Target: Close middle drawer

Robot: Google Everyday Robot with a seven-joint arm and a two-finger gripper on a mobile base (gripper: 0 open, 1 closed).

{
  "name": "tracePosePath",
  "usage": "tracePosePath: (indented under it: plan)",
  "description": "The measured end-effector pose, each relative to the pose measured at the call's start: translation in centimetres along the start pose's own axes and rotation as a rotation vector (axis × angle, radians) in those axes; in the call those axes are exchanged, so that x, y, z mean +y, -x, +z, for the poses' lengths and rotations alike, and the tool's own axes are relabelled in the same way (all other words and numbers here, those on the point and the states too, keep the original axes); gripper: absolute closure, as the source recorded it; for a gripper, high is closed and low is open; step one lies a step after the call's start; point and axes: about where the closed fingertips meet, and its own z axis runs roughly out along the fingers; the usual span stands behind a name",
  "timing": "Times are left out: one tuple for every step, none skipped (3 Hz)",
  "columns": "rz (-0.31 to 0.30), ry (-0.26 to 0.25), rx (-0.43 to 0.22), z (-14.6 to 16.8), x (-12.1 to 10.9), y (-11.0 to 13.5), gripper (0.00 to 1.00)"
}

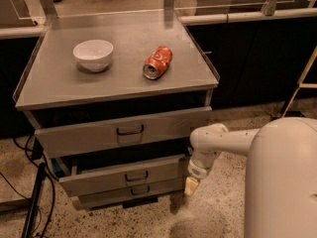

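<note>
The middle drawer (99, 178) is a shallow grey drawer with a small dark bar handle (135, 176). It stands pulled out, with a dark gap above its front. The taller top drawer (89, 135) above it is closed. The lowest drawer front (114, 194) sits just beneath. My gripper (191, 185) hangs from the white arm (223, 140) at the right end of the middle drawer's front, close to its corner, pointing down toward the floor.
A white bowl (93, 54) and a red can (157, 62) lying on its side rest on the cabinet top (124, 83). Black cables and a stand (34, 197) run down the cabinet's left side. A dark counter front (252, 58) lies to the right. The floor is speckled.
</note>
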Motion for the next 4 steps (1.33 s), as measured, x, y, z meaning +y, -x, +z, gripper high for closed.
tracePosePath:
  plan:
    - [-0.009,0.012,-0.018,0.0,-0.1,0.3,0.65]
    - [-0.035,0.015,-0.066,-0.2,-0.6,1.8,0.88]
    - [-0.051,0.011,-0.099,-0.4,-1.2,3.3,1.0]
    - [-0.058,0.008,-0.113,-0.3,-1.9,4.4,1.0]
